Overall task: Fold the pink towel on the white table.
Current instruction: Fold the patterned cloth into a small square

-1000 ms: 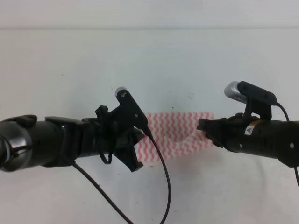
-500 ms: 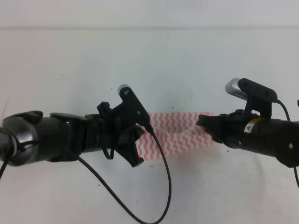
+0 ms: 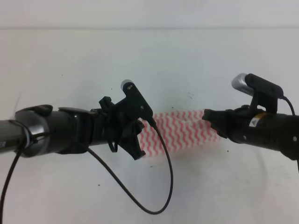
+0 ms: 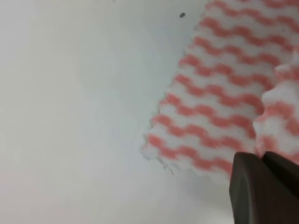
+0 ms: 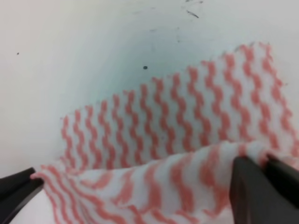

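The pink towel (image 3: 180, 133), with red-and-white wavy stripes, lies on the white table (image 3: 149, 56) between my two arms. My left gripper (image 3: 140, 140) sits at its left end, mostly hidden under the wrist. In the left wrist view the left gripper (image 4: 262, 158) is shut, pinching a raised fold of the towel (image 4: 219, 93). My right gripper (image 3: 208, 122) is at the towel's right end. In the right wrist view the right gripper (image 5: 264, 163) is shut on the lifted near edge of the towel (image 5: 163, 140), which is doubled over the flat layer behind it.
A black cable (image 3: 163, 186) loops from the left wrist down over the table in front of the towel. A few dark specks (image 3: 190, 95) mark the surface behind it. The left gripper's dark tip (image 5: 14, 191) shows at the lower left of the right wrist view.
Both arms have shifted right and slightly farther back, carrying the towel's near edge with them. The towel now looks more evenly stretched, and the cable loop sits higher in the picture.
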### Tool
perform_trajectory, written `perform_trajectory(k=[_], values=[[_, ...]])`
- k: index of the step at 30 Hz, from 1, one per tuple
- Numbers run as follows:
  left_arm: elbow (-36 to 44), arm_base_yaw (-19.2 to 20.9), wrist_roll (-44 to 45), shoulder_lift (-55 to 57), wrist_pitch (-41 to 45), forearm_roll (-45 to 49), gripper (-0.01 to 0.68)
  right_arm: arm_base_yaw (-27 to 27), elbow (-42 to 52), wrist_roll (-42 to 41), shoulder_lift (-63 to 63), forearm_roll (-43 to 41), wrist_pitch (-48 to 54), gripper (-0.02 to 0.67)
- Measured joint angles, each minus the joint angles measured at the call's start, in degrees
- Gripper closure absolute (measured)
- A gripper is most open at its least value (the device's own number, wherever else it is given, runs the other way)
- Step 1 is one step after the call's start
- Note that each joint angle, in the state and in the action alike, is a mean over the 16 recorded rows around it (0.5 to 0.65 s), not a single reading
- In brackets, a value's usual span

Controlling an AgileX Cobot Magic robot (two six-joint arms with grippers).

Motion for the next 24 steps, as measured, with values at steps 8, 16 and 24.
perform_trajectory(k=[8,16,24], values=[[-1.2,0.04,0.23,1.01,-1.2,0.0,0.676,-0.3,-3.22,-0.02,2.49,-1.17,2.1,0.665],[-2.24,0.08,0.54,1.53,-2.42,-0.03,0.676,-0.6,-6.21,-0.04,4.96,-2.21,3.59,0.665],[-3.7,0.08,0.7,2.74,-2.73,-0.07,0.676,-0.95,-7.54,-0.01,6.06,-2.6,4.33,0.665]])
